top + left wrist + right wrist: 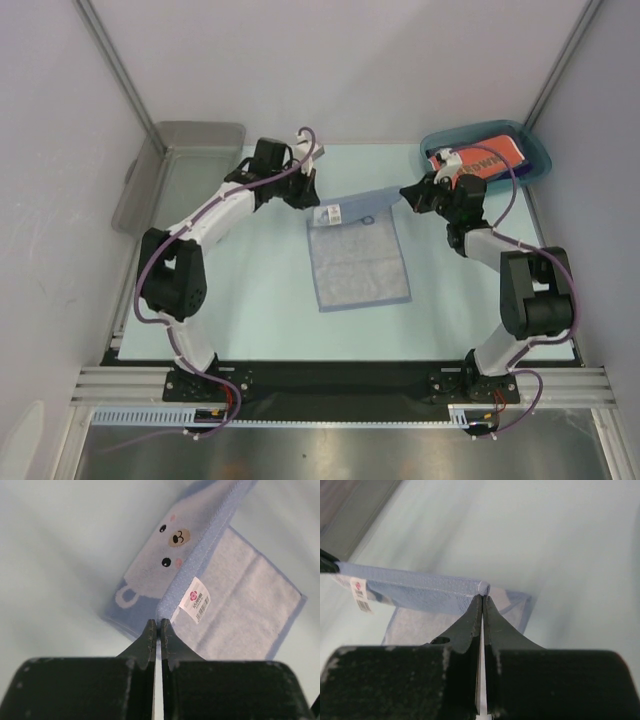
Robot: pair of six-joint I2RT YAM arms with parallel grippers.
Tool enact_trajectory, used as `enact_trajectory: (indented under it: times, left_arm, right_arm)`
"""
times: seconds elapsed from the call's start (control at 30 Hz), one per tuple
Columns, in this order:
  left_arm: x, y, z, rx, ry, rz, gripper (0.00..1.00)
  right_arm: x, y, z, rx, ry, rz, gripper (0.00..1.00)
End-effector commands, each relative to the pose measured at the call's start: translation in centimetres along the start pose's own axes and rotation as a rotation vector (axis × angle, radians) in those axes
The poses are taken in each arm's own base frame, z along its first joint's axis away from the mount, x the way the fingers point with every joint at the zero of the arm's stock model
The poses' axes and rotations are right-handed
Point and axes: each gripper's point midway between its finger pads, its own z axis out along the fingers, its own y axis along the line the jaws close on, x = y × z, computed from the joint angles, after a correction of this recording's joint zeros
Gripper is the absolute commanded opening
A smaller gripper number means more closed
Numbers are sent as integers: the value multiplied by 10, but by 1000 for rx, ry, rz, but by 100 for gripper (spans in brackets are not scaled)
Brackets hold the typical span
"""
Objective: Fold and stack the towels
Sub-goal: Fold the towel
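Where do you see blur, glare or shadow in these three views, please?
Top external: evenly lit and sharp, with a mild sheen on the metal sheet. Left wrist: pale blue towel and its label crisp, left tool dark. Right wrist: right tool dark, table smeared and soft.

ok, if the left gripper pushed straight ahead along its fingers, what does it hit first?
The light-blue towel: the left gripper is shut on its edge, so it would push into the cloth. Beyond that probably the pale table, though depth is unclear.
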Motion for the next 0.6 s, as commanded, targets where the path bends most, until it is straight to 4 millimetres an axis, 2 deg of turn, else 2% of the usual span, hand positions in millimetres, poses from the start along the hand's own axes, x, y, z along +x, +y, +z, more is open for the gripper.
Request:
enact_trajectory:
  times: [0.0, 0.03, 0.07, 0.1, 0.17, 0.23, 0.27, 0.33, 0.37, 0.4, 0.57]
  left_arm:
    - [10, -25, -12, 18, -14, 55, 0]
    - [16, -32, -11, 23, 1, 57, 0]
    - [19, -36, -16, 19, 2, 52, 0]
    - [32, -39, -15, 21, 25, 39, 0]
    - [36, -52, -19, 39, 24, 41, 0]
    - [53, -62, -17, 39, 56, 44, 0]
    - [60, -65, -20, 37, 70, 48, 0]
    - [65, -74, -21, 44, 81, 48, 0]
    - [67, -77, -23, 49, 83, 46, 0]
    - [70, -81, -27, 59, 80, 40, 0]
    - [85, -94, -34, 54, 90, 33, 0]
  right_arm:
    - [-10, 10, -23, 16, -45, 33, 0]
    - [1, 8, -29, 35, -27, 59, 0]
    - [1, 11, -34, 40, -29, 68, 0]
    - [7, 13, -38, 44, -11, 89, 0]
    - [19, 17, -51, 73, 20, 109, 0]
    - [27, 19, -60, 103, 31, 124, 0]
    - [42, 22, -65, 114, 68, 141, 0]
    - [44, 26, -75, 148, 73, 136, 0]
    - [56, 30, -80, 161, 118, 144, 0]
    - [53, 28, -88, 202, 105, 138, 0]
    - [70, 31, -111, 259, 151, 171, 0]
